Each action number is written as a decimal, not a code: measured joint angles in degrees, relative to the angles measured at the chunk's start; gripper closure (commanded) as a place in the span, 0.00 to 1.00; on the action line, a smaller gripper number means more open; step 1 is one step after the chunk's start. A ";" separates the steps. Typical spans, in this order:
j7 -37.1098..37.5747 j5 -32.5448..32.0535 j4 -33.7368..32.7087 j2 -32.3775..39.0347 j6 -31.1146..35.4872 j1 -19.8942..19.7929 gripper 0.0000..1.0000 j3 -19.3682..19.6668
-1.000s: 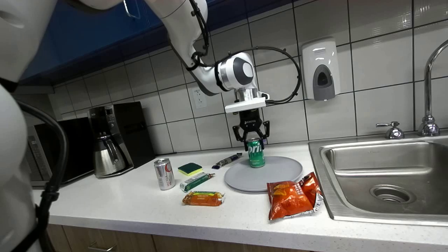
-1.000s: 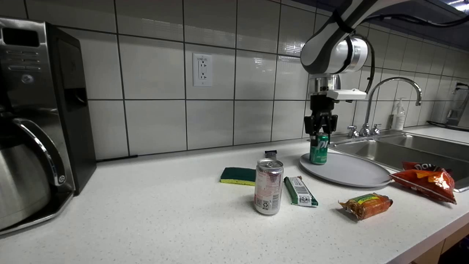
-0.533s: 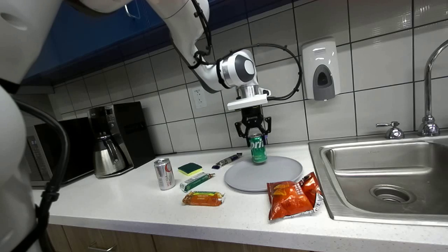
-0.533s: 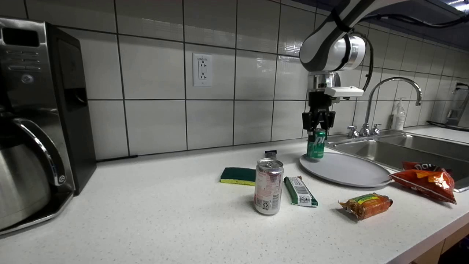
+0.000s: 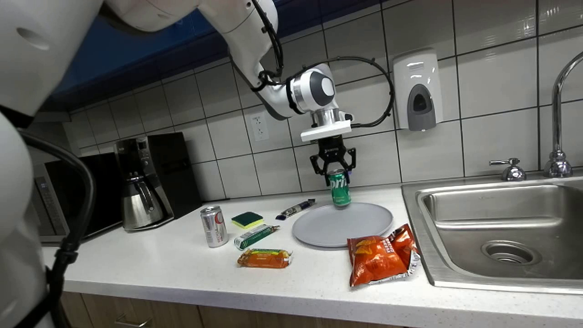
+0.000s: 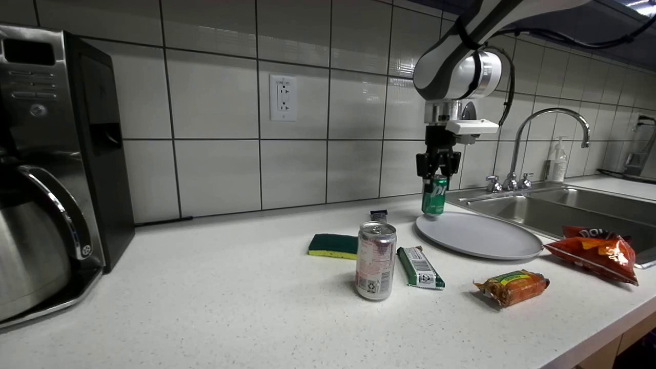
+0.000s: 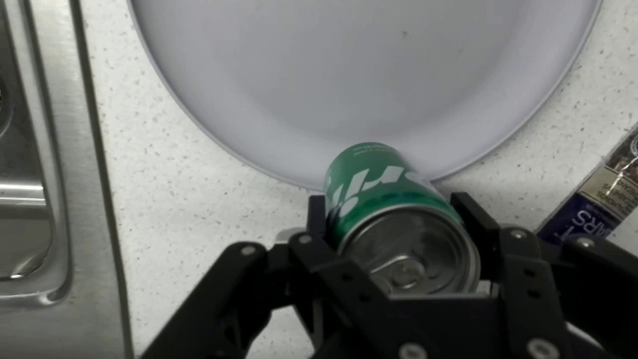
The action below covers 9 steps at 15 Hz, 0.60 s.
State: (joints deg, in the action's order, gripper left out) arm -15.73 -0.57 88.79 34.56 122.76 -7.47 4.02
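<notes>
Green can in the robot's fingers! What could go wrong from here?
The green can might slip, since the fingers pinch only its upper part. If they let go now, it could tip or drop, because in the wrist view its base is right by the edge of the plate. If can and plate touch, which I can't tell, moving the can may drag the plate along.

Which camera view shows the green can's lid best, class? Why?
The wrist view: it looks down on the lid, and the pull tab shows. In both exterior views the lid appears nearly edge-on beneath the gripper, with the green can seen side-on.
</notes>
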 measured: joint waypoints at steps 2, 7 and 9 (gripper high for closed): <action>0.00 0.00 -1.52 0.74 -0.21 0.00 0.62 -0.06; 0.00 0.00 -4.67 2.19 -1.02 0.00 0.62 -0.20; 0.00 0.00 -6.25 3.09 -1.70 0.00 0.62 -0.20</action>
State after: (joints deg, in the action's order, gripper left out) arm -15.73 -0.57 82.54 37.64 121.06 -7.47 3.82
